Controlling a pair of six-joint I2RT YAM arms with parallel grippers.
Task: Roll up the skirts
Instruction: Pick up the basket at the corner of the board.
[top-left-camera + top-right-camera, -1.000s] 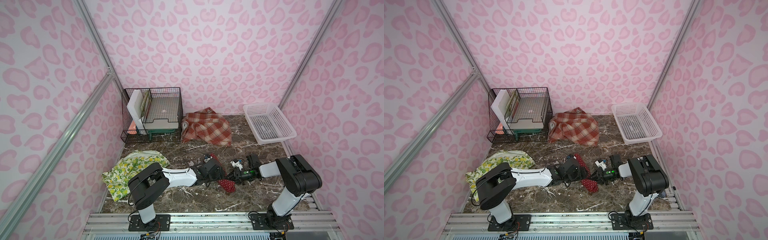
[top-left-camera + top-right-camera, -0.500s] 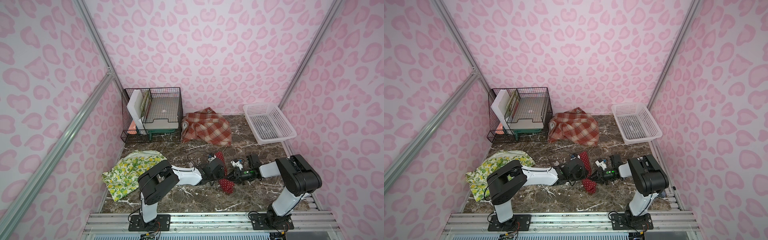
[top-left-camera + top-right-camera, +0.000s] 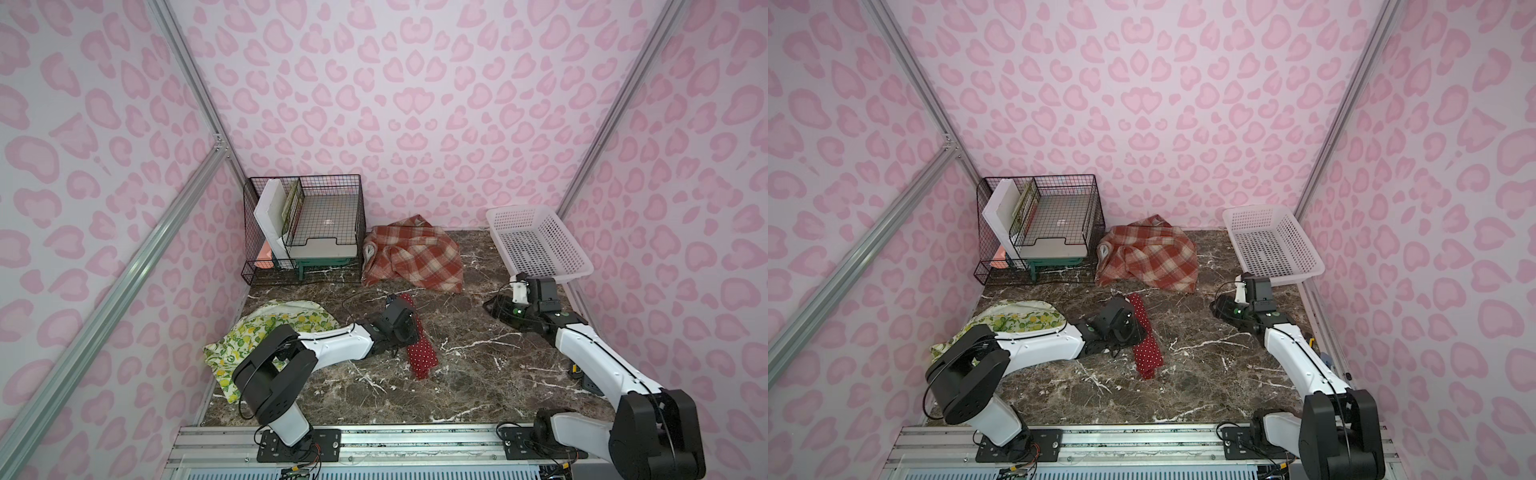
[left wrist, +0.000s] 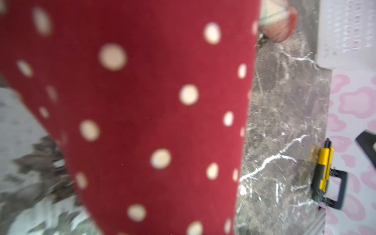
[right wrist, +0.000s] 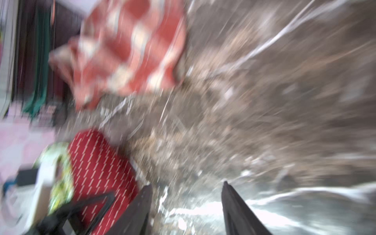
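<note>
The red polka-dot skirt [image 3: 420,347] [image 3: 1147,343] lies as a long narrow roll in the middle of the marble table. My left gripper [image 3: 410,328] [image 3: 1136,326] sits at its middle. The red cloth [image 4: 142,112] fills the left wrist view, hides the fingers and appears pinched there. My right gripper [image 3: 493,307] [image 3: 1217,309] [image 5: 187,205] hovers apart to the right, open with nothing between its fingers [image 5: 145,205]. The plaid skirt [image 3: 415,257] [image 3: 1150,262] [image 5: 130,50] lies crumpled at the back. The lemon skirt [image 3: 266,328] [image 3: 1017,320] lies at the left, partly under my left arm.
A black wire basket [image 3: 307,224] [image 3: 1042,224] with boards and trays stands at the back left. A white perforated plastic basket [image 3: 540,245] [image 3: 1271,245] stands at the back right, just behind my right gripper. A yellow clamp [image 4: 324,168] grips the table's right edge.
My right gripper has opened, let go of the red skirt and pulled away to the right. My left gripper has closed at the roll, which now lies straighter.
</note>
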